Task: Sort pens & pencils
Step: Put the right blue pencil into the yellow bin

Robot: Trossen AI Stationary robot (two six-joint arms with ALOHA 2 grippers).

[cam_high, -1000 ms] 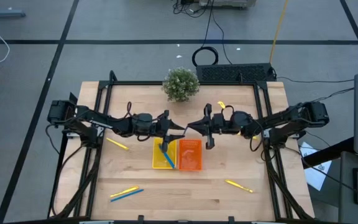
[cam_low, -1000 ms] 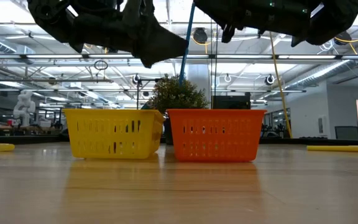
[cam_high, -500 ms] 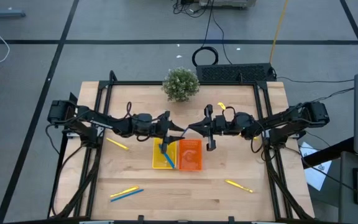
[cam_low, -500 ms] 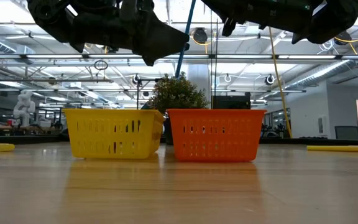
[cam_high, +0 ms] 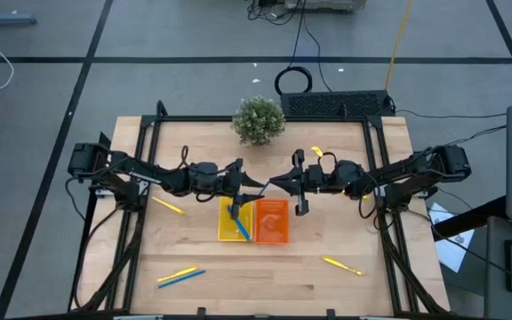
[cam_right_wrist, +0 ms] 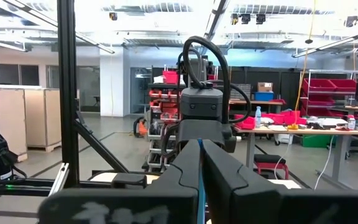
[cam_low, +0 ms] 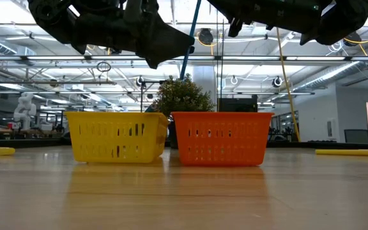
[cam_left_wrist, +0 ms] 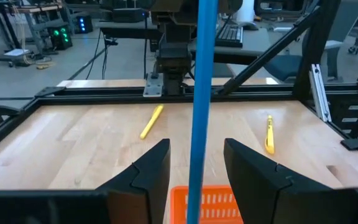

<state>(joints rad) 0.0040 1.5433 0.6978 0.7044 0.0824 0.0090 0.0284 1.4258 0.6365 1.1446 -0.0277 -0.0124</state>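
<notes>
A blue pen (cam_low: 189,38) hangs in the air, slightly tilted, above the gap between the yellow tray (cam_low: 116,137) and the orange tray (cam_low: 221,138). My right gripper (cam_right_wrist: 199,144) is shut on it, over the trays' far end (cam_high: 276,185). My left gripper (cam_left_wrist: 196,144) is open. Its fingers stand on either side of the pen (cam_left_wrist: 201,93) without touching it. Another blue stick (cam_high: 238,220) lies in the yellow tray (cam_high: 228,229). Yellow pencils (cam_high: 168,205) (cam_high: 341,265) lie on the table. My right gripper pinches the blue pen between its two shut fingers (cam_right_wrist: 219,168); only a thin blue strip (cam_right_wrist: 199,183) shows between them. The hold lies above the low view's top edge. The pen hangs below it, lifted clear of both trays, its lower end (cam_low: 181,75) free.
A yellow and a blue stick (cam_high: 180,276) lie together near the table's near left corner. A potted plant (cam_high: 259,120) stands at the far edge, behind the trays. Another yellow pencil (cam_left_wrist: 151,121) lies toward the far right. Bare wood lies along the near side.
</notes>
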